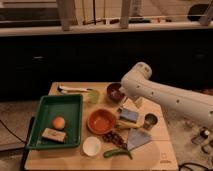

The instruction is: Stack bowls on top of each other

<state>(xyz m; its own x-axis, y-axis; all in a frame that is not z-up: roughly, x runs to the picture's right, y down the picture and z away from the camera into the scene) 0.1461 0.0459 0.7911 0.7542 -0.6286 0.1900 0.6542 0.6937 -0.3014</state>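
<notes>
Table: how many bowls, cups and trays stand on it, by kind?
Bowls: 3: maroon bowl, orange bowl, white bowl
Cups: 2: green cup, metal cup
Trays: 1: tray
Total: 6
The gripper hangs beside the maroon bowl.

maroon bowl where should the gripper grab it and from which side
Pinch the maroon bowl by its right rim, from above: it sits upright, mouth open, the green cup stands to its left, and the gripper hangs at its right edge.
</notes>
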